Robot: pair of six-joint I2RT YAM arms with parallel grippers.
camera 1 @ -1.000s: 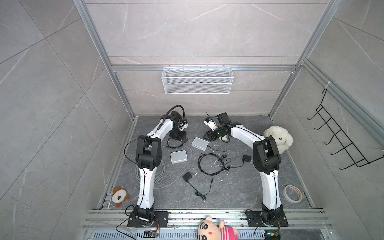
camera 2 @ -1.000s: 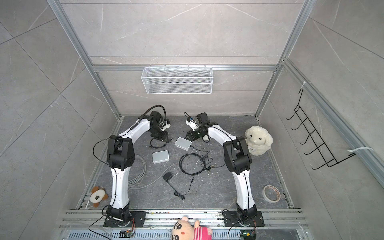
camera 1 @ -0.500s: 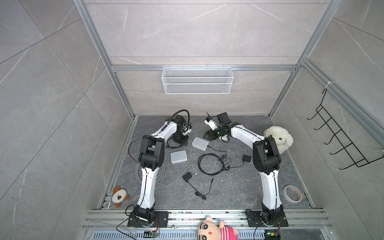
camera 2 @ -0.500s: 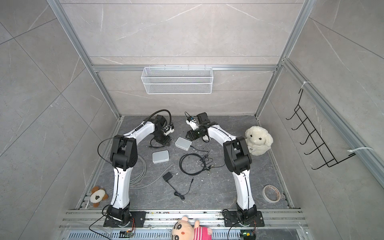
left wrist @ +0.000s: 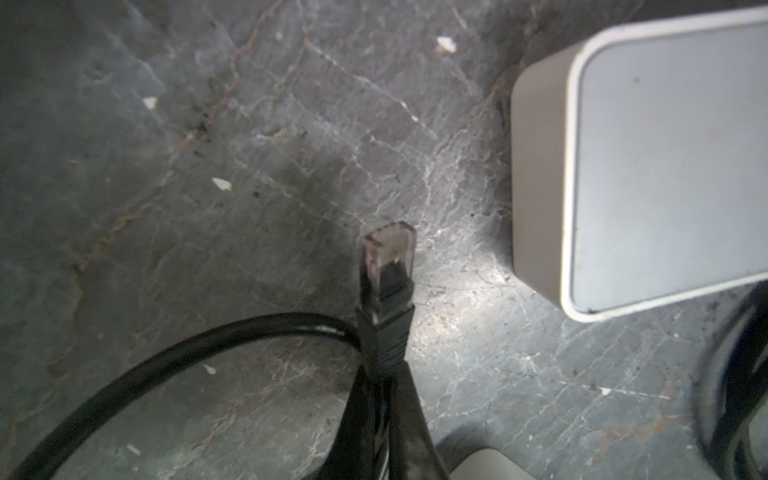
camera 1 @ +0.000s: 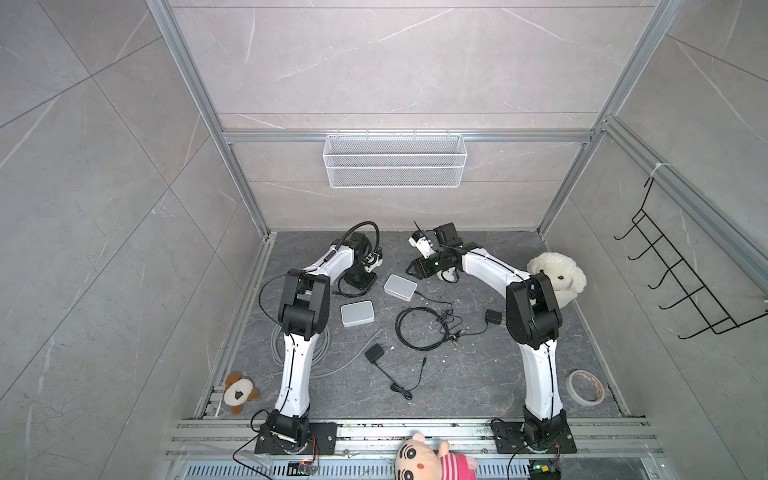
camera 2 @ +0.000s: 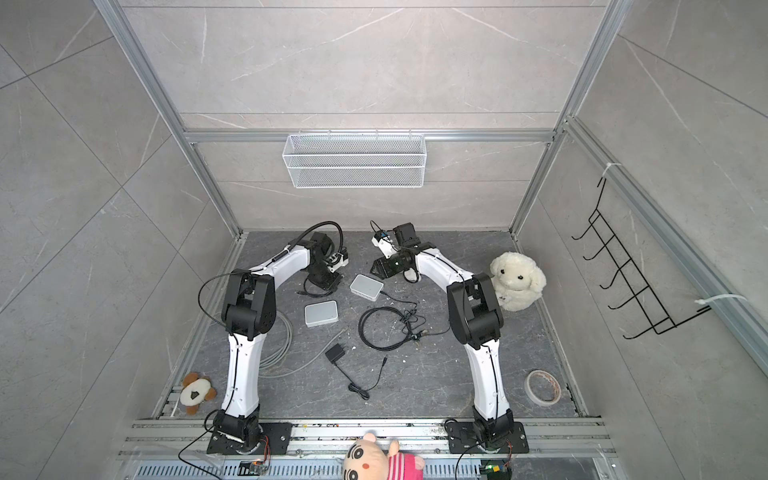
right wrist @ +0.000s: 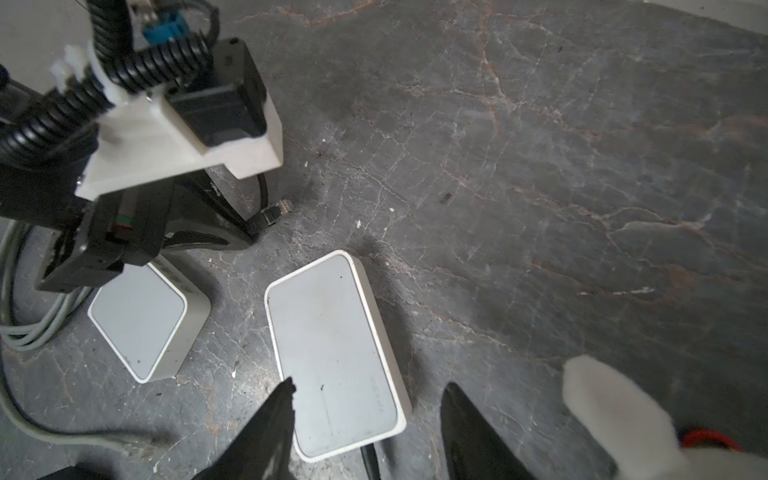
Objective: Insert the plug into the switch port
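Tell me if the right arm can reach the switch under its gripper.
Probably yes: the right gripper hangs open just above the white switch, a finger either side of its end, nothing between. The left gripper, shut on the plug, sits apart.

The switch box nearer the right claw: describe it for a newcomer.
Start at the white wire basket on the back wall and drop to the dark stone floor below it. Two flat white rectangular plastic boxes lie there; take the rear box, just ahead of the right claw. Unlike its neighbour, it has a thin black cable leaving its edge.
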